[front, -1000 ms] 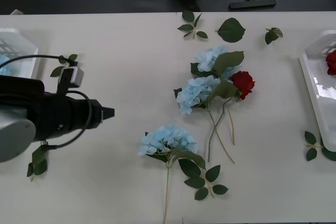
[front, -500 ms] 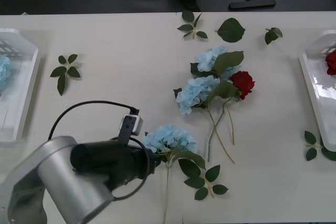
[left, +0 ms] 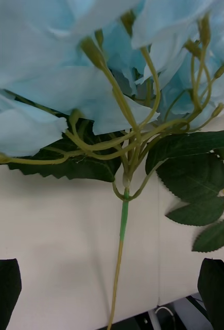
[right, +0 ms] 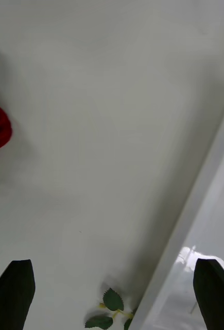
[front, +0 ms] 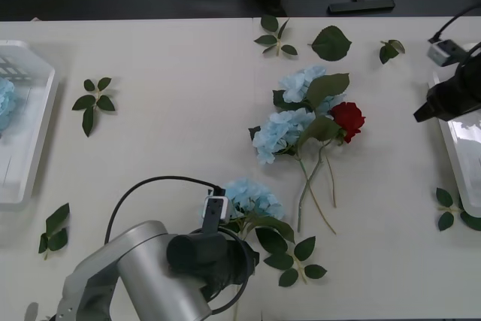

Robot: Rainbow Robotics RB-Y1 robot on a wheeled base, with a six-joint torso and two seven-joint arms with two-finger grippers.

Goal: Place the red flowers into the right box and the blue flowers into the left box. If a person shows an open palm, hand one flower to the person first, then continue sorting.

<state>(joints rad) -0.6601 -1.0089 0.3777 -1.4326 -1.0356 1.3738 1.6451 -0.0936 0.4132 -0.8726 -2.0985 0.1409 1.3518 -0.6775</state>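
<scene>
Blue flower (left: 91,67) between open fingers (left: 3,289)

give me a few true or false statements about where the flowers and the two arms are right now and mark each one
1. The left end effector is open over the stem of a blue flower. True.
2. A red flower lies mid-table beside blue flowers. True.
3. The right end effector holds a rose. False: it is open and empty, near the right box.
4. The left box holds only roses. False: a blue flower lies in it.
</scene>
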